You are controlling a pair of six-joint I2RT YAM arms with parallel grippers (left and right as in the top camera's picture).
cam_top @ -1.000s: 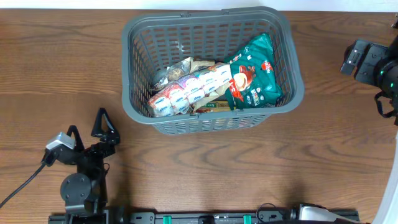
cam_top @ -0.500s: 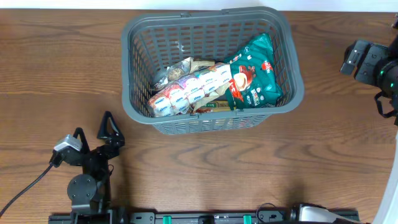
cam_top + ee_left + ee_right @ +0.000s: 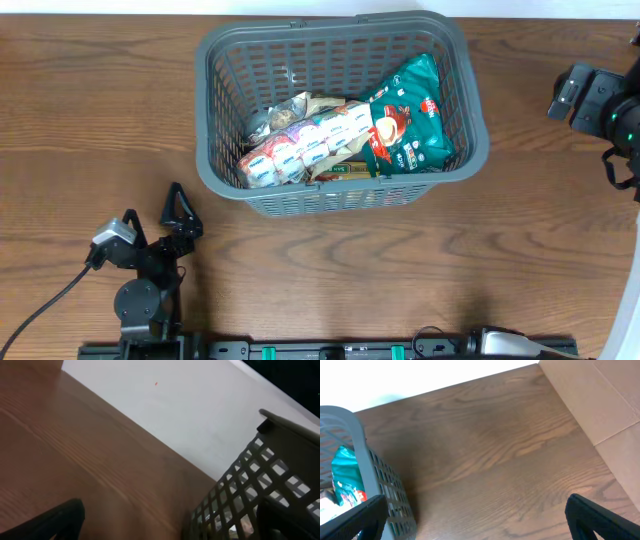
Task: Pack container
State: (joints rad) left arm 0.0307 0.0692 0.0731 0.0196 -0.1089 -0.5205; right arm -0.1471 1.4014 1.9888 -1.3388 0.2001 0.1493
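The container (image 3: pixel 340 195) is a dark grey lattice basket standing at the back middle of the wooden table. Inside lie a green snack packet (image 3: pixel 405 115), a white packet with pink and blue print (image 3: pixel 300 145) and a brownish packet (image 3: pixel 285 112). My left gripper (image 3: pixel 152 205) hovers open and empty near the front left, well clear of the basket. In the left wrist view the left gripper (image 3: pixel 172 512) frames bare wood, with the basket's wall (image 3: pixel 260 485) at the right. My right gripper (image 3: pixel 475 512) is open and empty over bare table, right of the basket's side (image 3: pixel 375 475).
The right arm (image 3: pixel 600 100) sits at the table's far right edge. A cardboard box (image 3: pixel 600 400) stands beyond the table's right side. A black cable (image 3: pixel 45 300) trails from the left arm to the front left. A white wall (image 3: pixel 200 405) lies behind the table.
My left arm has come down a little, still open. The right arm and the basket's contents have not moved.
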